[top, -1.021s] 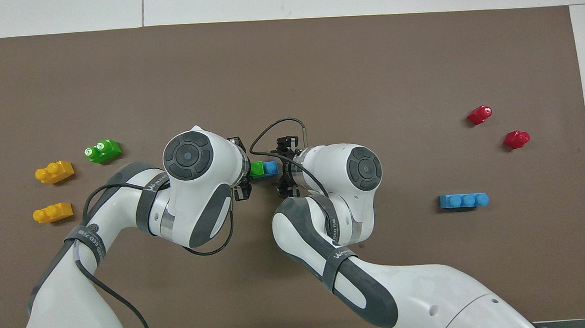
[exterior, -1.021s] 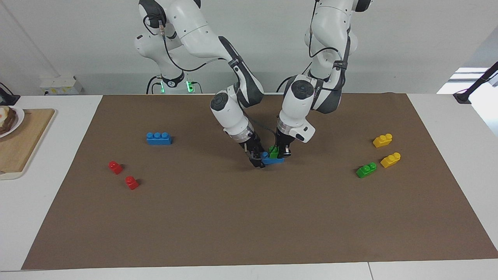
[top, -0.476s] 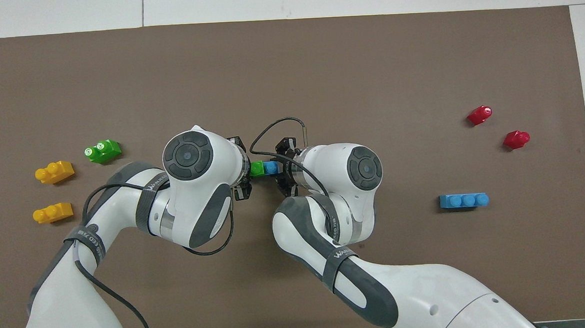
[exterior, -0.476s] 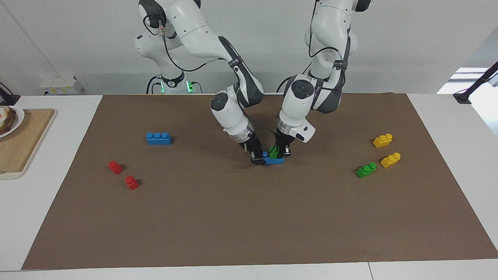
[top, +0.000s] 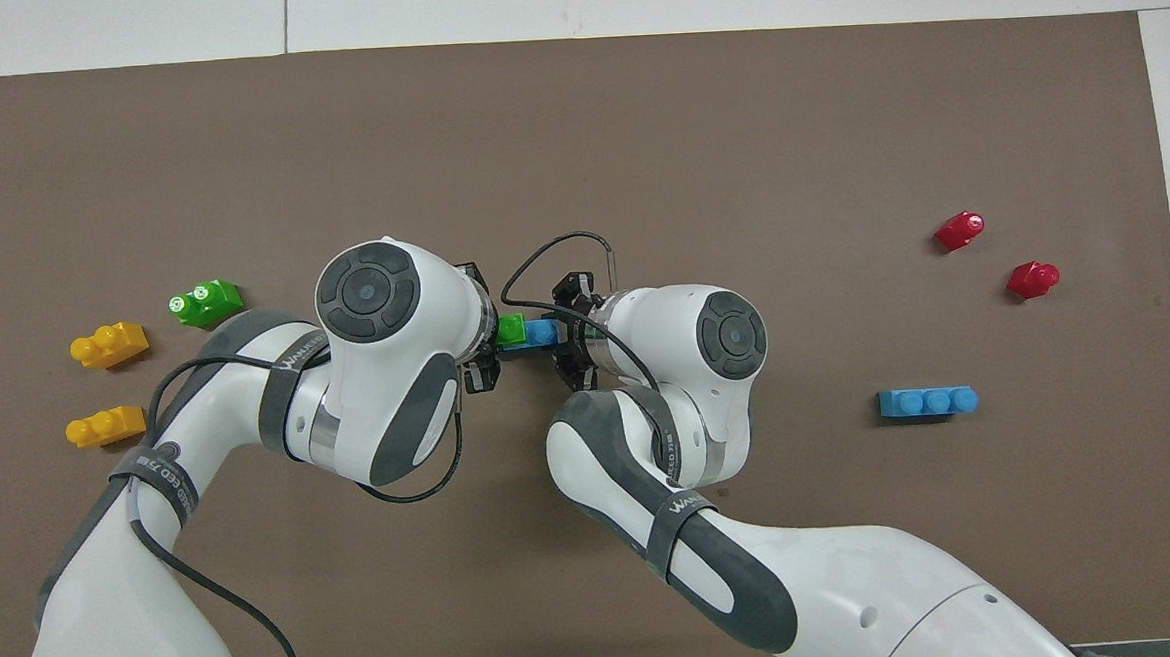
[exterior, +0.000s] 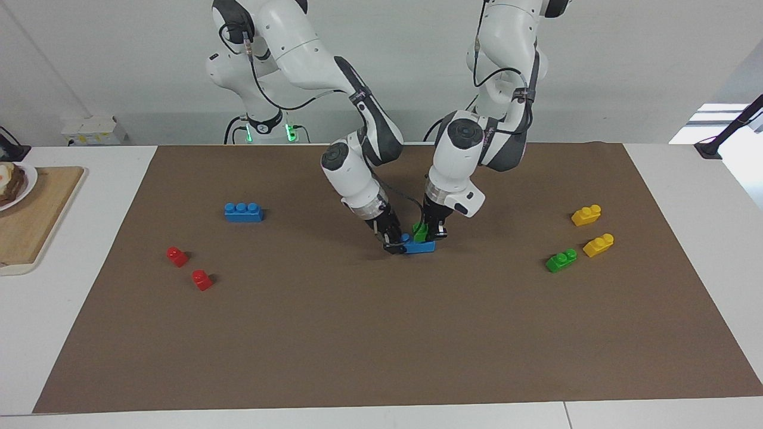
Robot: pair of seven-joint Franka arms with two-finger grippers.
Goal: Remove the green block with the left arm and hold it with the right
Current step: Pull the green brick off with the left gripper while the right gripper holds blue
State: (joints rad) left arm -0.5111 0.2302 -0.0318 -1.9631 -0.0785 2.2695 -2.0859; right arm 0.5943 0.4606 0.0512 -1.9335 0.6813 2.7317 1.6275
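Two grippers meet mid-worktop. Left gripper clamped on green block, which sits atop blue brick. Right gripper clamped on blue brick's end. Risk: studs bind on pull, so blue brick could slip from right gripper & lift with green.
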